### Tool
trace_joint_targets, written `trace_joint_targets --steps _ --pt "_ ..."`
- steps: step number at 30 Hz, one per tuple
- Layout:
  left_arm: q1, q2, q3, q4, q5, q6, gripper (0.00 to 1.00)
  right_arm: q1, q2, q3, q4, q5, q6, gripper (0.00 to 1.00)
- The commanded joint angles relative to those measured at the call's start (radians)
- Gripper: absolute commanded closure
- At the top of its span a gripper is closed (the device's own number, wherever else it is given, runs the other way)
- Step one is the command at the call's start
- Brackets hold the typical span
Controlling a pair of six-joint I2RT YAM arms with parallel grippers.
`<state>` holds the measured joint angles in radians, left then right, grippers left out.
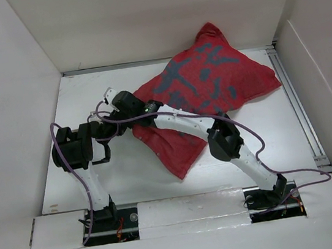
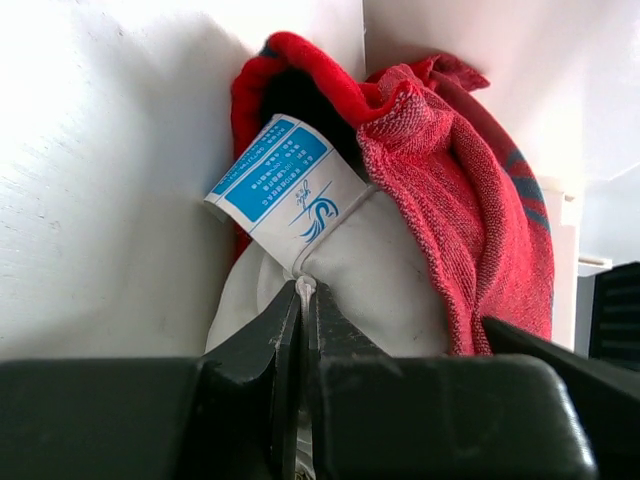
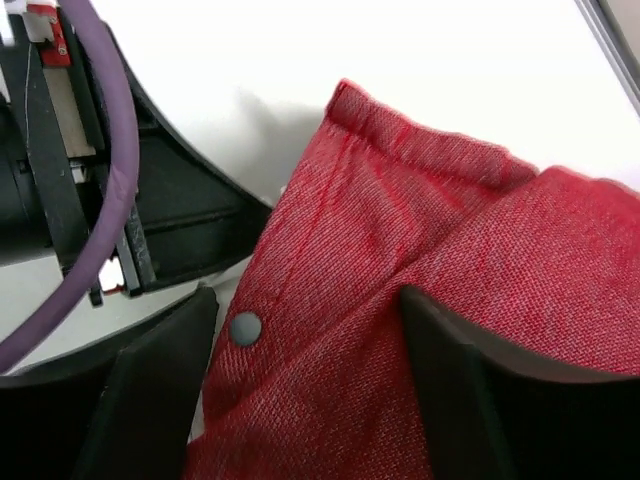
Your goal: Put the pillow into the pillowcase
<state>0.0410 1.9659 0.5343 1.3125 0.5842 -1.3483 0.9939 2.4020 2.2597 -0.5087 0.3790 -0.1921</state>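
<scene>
Left claw (image 2: 303, 292) pinches the pillow (image 2: 385, 270) at the pillowcase (image 2: 470, 200) mouth

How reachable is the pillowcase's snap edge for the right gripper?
Probably yes: the right gripper is open, astride the pillowcase edge by its snap button; nothing lies between.

White table (image 1: 88, 98), just the red pillowcase (image 1: 210, 87) sprawled across its far right, top corner seemingly against the back wall (image 1: 157, 14).
</scene>
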Motion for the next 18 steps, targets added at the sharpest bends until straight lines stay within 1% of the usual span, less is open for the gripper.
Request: trace_joint_targets --steps 1,2,3,4,6,7,8,9,12,13,14,15,17,18 --pt "-0.003 -0.001 0.007 0.754 0.057 0.026 1.0 0.011 0.04 0.063 0.0 0.041 -0.017 0.31" --pt "-0.003 -0.01 0.007 0.754 0.057 0.035 1.0 0.011 0.04 0.063 0.009 0.041 -0.017 0.39" --pt "-0.003 -0.01 0.007 0.754 0.066 0.035 1.0 0.011 0.04 0.054 0.018 0.041 -0.017 0.58" --pt "-0.003 -0.01 0.007 0.754 0.066 0.035 1.0 0.011 0.026 0.04 0.028 0.041 -0.017 0.66" --pt "-0.003 -0.01 0.018 0.754 0.075 0.035 1.0 0.029 0.011 0.031 0.049 0.041 -0.006 0.77" --pt "-0.003 -0.01 0.018 0.754 0.075 0.035 1.0 0.029 0.0 0.031 0.064 0.041 -0.006 0.85" --pt "-0.003 -0.01 0.018 0.754 0.075 0.035 1.0 0.041 0.0 0.031 0.064 0.066 -0.006 0.94" --pt "-0.003 -0.01 0.018 0.754 0.075 0.035 1.0 0.042 0.0 0.031 0.064 0.093 -0.006 1.0" --pt "0.007 -0.022 0.018 0.754 0.086 0.035 1.0 0.051 0.0 0.051 0.064 0.093 -0.006 1.0" --pt "0.007 -0.033 0.018 0.754 0.109 0.035 1.0 0.06 -0.044 -0.01 0.085 0.093 -0.006 1.0" --pt "0.007 -0.047 0.018 0.754 0.109 0.035 1.0 0.06 -0.044 -0.011 0.085 0.093 -0.015 1.0" --pt "0.016 -0.047 0.029 0.754 0.138 0.035 1.0 0.06 -0.061 -0.029 0.097 0.093 -0.024 1.0" --pt "0.026 -0.061 0.065 0.754 0.172 0.044 1.0 0.071 -0.128 -0.087 0.098 0.034 -0.046 1.0" --pt "0.026 -0.074 0.088 0.754 0.219 0.044 1.0 0.071 -0.156 -0.106 0.098 0.002 -0.064 1.0"
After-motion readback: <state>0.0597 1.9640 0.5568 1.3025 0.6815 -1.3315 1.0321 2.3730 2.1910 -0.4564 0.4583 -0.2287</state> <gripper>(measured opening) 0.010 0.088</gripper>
